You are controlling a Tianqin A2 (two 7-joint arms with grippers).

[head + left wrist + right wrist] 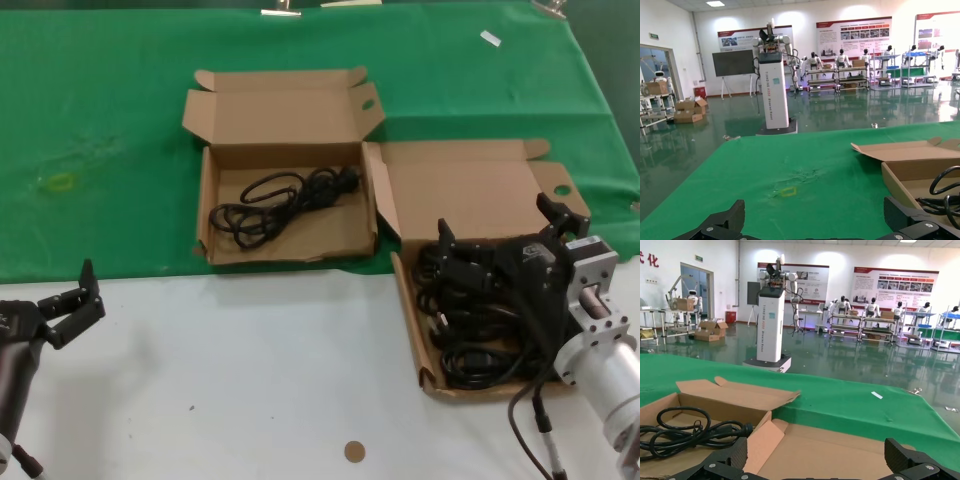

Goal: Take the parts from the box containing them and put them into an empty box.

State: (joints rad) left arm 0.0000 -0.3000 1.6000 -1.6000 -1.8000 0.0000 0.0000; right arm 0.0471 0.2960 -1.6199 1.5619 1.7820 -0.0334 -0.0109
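We are working with the right gripper [505, 232], which is hanging over the far half of the box containing them [470, 290], the right-hand box lying half on the white table [250, 380] and half on the green cloth [100, 130]. Its fingers are spread wide and holding nothing. Under it a thick heap of black cables [480, 320] is filling that box. The other box [285, 170] is sitting just beside it on the cloth, toward our left, and it is already holding one coiled cable [280, 200].

To do this pick well, we are aiming for a single bundle at the top of the heap, not a loose strand, since we judge the cords are tangled and one loop could drag its neighbours out. We are planning on descending straight, closing on the thickest part of a coil, then lifting slowly enough to see what is following. We are keeping clear of the raised lid behind the heap.

The left gripper [75, 300] is waiting over the table's left edge, fingers parted and empty.
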